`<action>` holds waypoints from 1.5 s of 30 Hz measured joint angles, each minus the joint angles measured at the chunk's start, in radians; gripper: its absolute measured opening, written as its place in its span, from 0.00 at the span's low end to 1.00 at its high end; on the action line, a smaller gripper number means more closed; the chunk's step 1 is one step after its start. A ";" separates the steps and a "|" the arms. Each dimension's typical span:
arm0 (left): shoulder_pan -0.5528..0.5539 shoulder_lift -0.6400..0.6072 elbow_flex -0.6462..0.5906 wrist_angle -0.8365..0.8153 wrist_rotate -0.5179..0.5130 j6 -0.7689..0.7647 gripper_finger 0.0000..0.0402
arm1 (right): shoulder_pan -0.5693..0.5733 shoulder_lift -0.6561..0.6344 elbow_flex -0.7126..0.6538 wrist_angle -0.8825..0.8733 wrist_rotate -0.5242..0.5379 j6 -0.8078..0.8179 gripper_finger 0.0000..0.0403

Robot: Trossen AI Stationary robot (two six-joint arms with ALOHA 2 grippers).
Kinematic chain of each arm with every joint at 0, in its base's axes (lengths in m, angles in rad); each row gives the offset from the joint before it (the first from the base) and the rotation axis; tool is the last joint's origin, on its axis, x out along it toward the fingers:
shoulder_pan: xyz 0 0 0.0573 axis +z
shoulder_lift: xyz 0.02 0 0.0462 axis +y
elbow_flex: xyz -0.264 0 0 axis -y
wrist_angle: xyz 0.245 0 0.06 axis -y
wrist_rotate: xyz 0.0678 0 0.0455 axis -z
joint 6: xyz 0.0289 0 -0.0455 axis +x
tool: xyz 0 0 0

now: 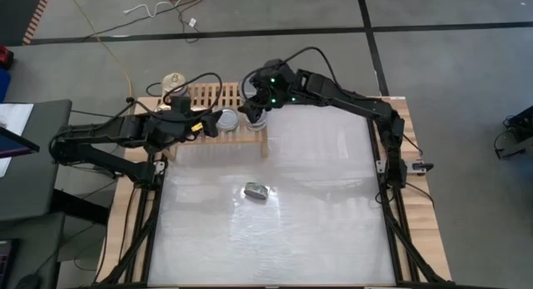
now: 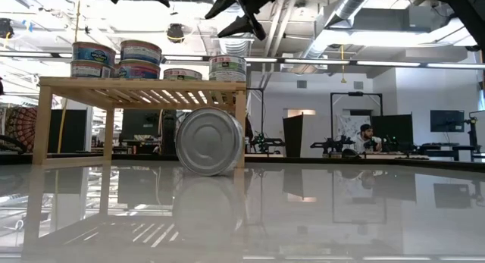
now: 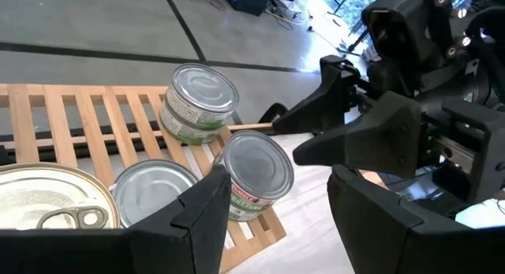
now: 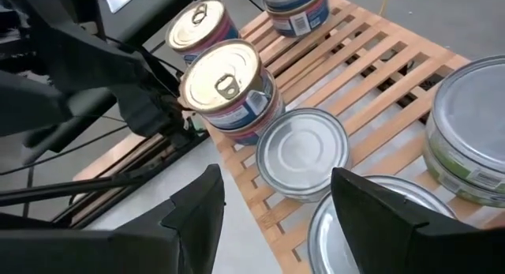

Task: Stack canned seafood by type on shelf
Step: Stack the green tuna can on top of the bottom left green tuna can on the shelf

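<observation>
While most tins (image 4: pixel 303 152) are stood upright on the shelf (image 1: pixel 218 96), two stacked pairs among them, one silver tin (image 2: pixel 209 140) is seen on its side on the table (image 1: pixel 283 231) just in front, its flat end faced toward the low camera. Green and blue-red labels are visible, but no wording can be read. The left gripper (image 3: pixel 270 219) and right gripper (image 4: pixel 276 207) are both held open and empty above the shelf, nothing being touched.

Gold-topped can (image 3: pixel 43 203) cut off at frame edge
</observation>
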 joint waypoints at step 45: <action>-0.491 0.219 -0.079 0.003 -0.179 -0.256 0.50 | 0.442 -0.382 -0.623 -0.225 0.320 0.086 0.63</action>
